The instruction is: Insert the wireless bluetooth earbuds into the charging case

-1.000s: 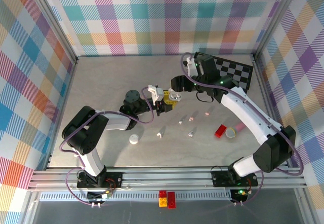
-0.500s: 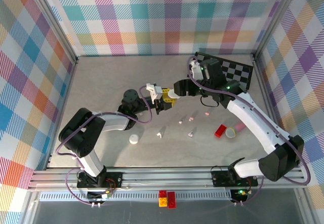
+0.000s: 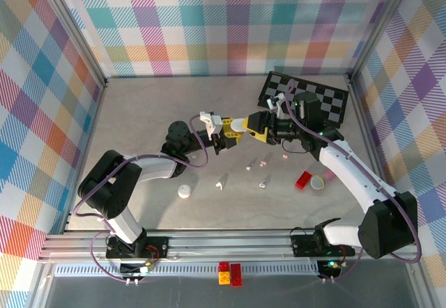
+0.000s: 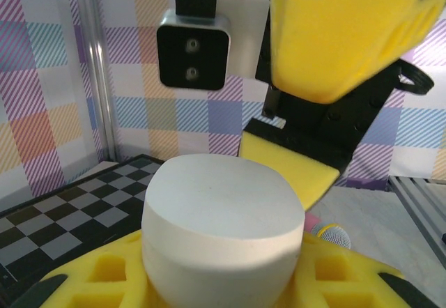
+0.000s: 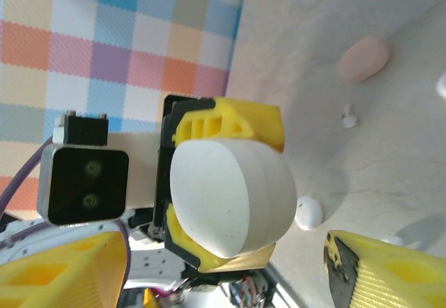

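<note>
Top external view showed the left jaws clamped on the closed white case [image 3: 237, 123], the right jaws standing wide just at its 3 o'clock, and the earbuds [image 3: 263, 162] scattered on the bench [image 3: 139, 134] toward 5 o'clock, nearer the right jaws.

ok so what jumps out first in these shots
The white charging case clamped in the left gripper at mid-table, with the open right gripper facing it close up. Nearer the arm bases, tiny earbuds lie scattered on the grey table, a red block to their right.
</note>
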Controlling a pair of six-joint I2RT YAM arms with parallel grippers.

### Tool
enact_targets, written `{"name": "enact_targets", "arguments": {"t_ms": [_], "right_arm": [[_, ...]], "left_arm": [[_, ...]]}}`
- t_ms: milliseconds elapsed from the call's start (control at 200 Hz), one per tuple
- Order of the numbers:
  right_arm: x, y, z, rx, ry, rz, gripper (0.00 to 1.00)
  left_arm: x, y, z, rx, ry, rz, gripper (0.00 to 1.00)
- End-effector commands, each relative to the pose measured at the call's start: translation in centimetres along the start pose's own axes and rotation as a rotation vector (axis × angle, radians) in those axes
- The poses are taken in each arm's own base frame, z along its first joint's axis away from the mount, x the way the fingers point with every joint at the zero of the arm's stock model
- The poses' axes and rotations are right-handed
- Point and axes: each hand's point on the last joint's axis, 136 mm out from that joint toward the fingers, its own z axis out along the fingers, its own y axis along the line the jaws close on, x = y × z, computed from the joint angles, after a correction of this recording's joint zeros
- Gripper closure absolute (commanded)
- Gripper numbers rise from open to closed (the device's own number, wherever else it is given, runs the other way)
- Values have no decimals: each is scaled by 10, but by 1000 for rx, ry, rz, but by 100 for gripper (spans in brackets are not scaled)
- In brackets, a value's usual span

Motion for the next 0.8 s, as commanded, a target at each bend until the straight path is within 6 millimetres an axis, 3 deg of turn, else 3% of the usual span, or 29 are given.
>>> {"name": "enact_targets", "arguments": {"t_ms": [0, 295, 485, 795], "right_arm": [[4, 31, -1, -149, 48, -11, 26], [-10, 32, 10, -214, 47, 27, 33], [-14, 21, 16, -193, 41, 48, 36], [-15, 18, 17, -194, 28, 53, 69]], "left_arm": [[-33, 1, 2, 9, -64, 39, 66], [-36, -7, 2, 22, -71, 24, 66], [-38, -10, 0, 26, -74, 26, 66], [-37, -12, -1, 30, -67, 29, 66]]}}
